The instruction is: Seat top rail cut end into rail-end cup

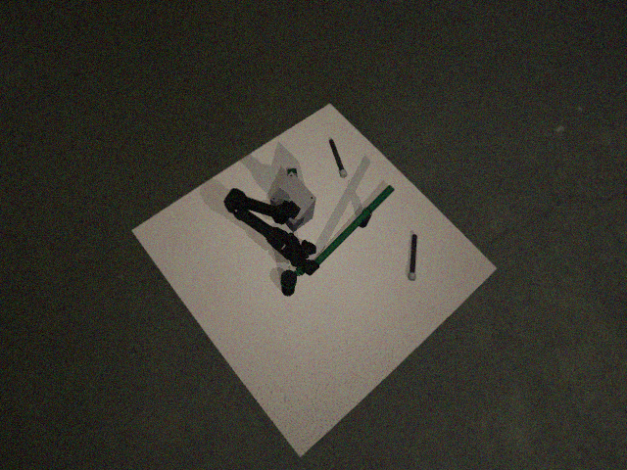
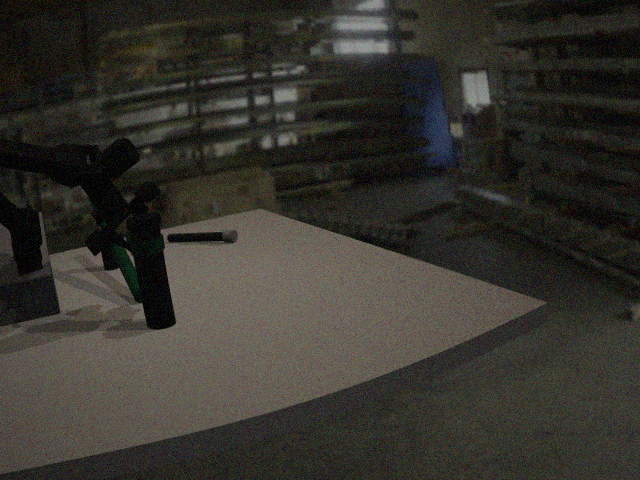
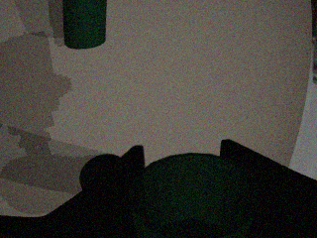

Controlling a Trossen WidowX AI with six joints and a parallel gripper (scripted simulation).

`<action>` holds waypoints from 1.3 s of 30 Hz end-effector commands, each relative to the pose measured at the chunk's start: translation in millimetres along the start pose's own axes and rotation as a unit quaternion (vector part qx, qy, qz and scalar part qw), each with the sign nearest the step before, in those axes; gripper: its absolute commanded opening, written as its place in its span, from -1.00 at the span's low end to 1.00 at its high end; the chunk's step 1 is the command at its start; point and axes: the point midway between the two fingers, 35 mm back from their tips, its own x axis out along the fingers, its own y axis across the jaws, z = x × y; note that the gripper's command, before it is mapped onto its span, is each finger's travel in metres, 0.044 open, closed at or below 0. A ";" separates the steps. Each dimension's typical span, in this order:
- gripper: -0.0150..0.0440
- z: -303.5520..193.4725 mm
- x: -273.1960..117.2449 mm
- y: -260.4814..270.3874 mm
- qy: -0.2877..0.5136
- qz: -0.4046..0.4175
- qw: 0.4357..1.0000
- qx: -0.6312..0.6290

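Observation:
The green rail (image 1: pixel 344 234) (image 2: pixel 126 269) (image 3: pixel 84 22) slants through the loop cap on the line post (image 1: pixel 365 221) (image 2: pixel 109 259). Its near end hangs low beside the big post (image 1: pixel 288 283) (image 2: pixel 159 297), bare and outside the cup in the wrist view. The dark green brace band (image 2: pixel 149 243) sits high on the post. My gripper (image 1: pixel 309 257) (image 2: pixel 121 221) (image 3: pixel 182 151) is beside the post top, above the rail's near end. It appears shut on the rail-end cup (image 1: pixel 300 271) (image 3: pixel 193 198), the round dark green thing between the fingers. The fingers hide much of the cup.
A dark rod with a pale head (image 1: pixel 413 255) (image 2: pixel 196 237) lies on the pale board (image 1: pixel 313 364) (image 2: pixel 336 320). A second such rod (image 1: pixel 336 156) lies near the board's upper corner. A grey block (image 1: pixel 305 194) (image 2: pixel 28 299) stands beside the arm.

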 end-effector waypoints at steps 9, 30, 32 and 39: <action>-0.40 0.0 0.0 0.0 0.000 0.000 1.000 0.000; 1.00 21.8 -15.4 -11.0 -0.004 0.005 1.000 0.004; 1.00 25.7 -18.7 -12.9 -0.004 0.005 1.000 0.005; 1.00 38.5 -31.2 -19.3 0.001 0.003 1.000 0.005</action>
